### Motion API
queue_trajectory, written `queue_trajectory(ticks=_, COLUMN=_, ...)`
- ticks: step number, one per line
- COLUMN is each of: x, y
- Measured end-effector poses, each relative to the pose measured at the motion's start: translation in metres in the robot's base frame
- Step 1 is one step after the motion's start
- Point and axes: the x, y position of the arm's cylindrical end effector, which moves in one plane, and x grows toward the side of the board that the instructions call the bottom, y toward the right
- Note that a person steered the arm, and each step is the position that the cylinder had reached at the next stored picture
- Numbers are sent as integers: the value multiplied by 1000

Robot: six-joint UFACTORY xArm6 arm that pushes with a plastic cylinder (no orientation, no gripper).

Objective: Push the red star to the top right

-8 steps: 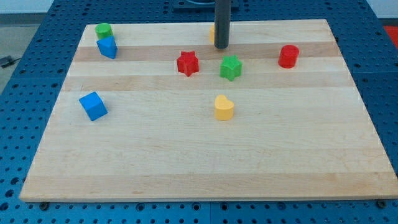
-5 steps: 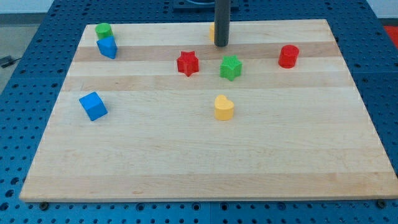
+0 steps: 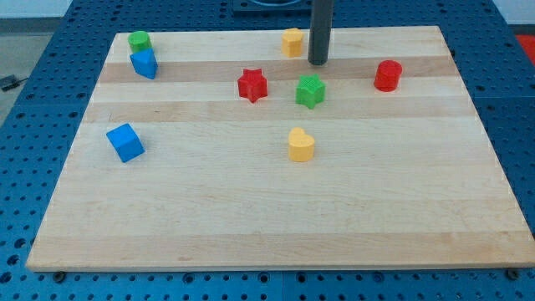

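The red star (image 3: 252,85) lay on the wooden table (image 3: 276,209) in the far half, a little left of centre, well apart from the far right corner. Just to its right, with a clear gap between them, sat the green star (image 3: 310,90). My tip (image 3: 318,63) stood on the table beyond the green star, slightly to its right and not touching it; it was up and to the right of the red star, with a clear gap between them. The arm carried no gripper, only the dark rod, so nothing was held or clamped. A small yellow block (image 3: 292,42) rested near the far edge, just left of the rod and apart from it. The red cylinder (image 3: 387,75) stood farther right, at about the same depth as the two stars. A yellow heart-shaped block (image 3: 301,145) lay nearer, towards the middle of the table, below the green star. At the far left corner a green block (image 3: 139,40) sat touching or almost touching a blue block (image 3: 144,63) just in front of it. A blue cube (image 3: 125,142) lay alone near the left edge, at roughly the same depth as the yellow heart-shaped block.
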Motion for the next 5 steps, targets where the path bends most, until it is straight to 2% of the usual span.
queue_trajectory(ticks=2, x=1, y=-20)
queue_trajectory(ticks=4, x=2, y=-147)
queue_trajectory(ticks=5, x=36, y=-199)
